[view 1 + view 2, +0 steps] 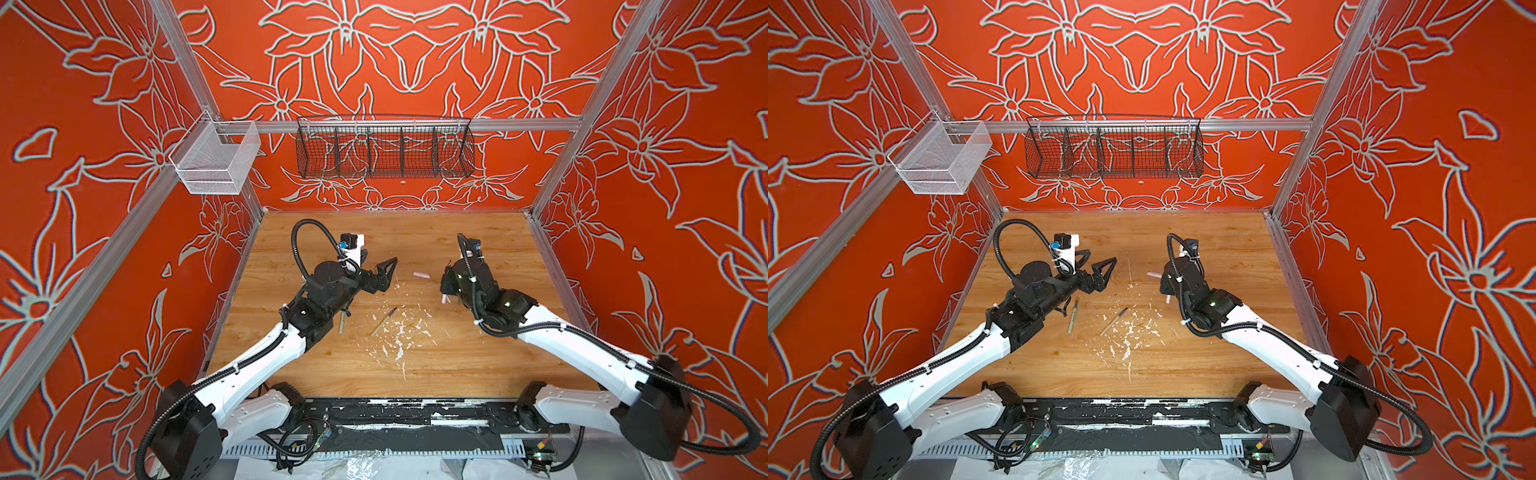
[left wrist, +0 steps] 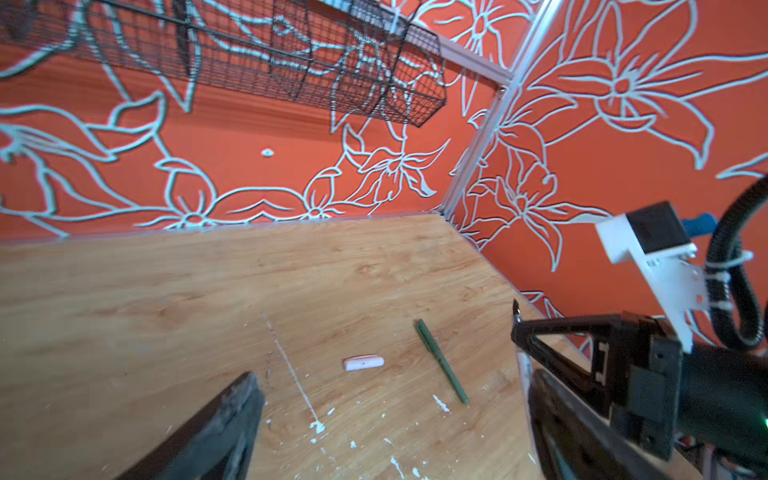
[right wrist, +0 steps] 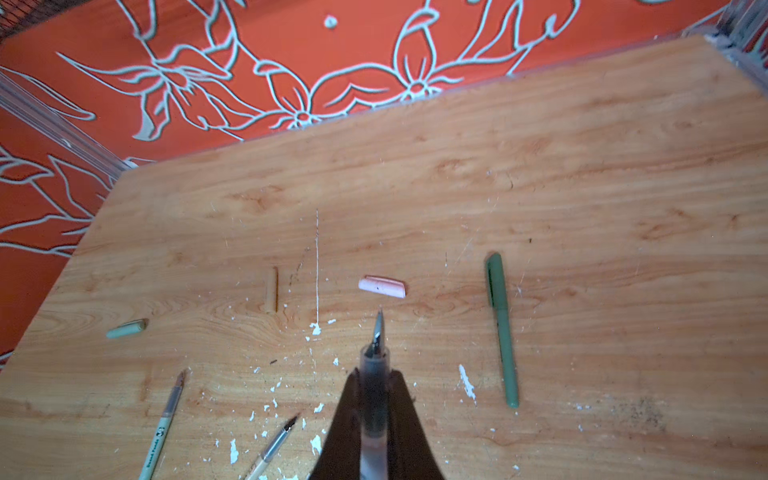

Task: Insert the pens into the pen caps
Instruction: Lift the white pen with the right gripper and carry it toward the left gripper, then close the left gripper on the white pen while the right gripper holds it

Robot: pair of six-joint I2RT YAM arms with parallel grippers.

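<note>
Right gripper (image 3: 375,378): clamped on pink pen (image 3: 375,353), pointed at pink cap (image 3: 381,286) just ahead.
Left gripper (image 2: 382,341): jaws wide apart.

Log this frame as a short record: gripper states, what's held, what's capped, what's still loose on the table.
left gripper: open, empty
right gripper: shut on pen, nib toward pink cap
looks capped: dark green pen
loose pens: pale green pen, tan pen
loose caps: tan cap, pale green cap

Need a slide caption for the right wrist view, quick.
Right gripper clamps a pen, nib aimed at the pink cap lying on the wooden table.
</note>
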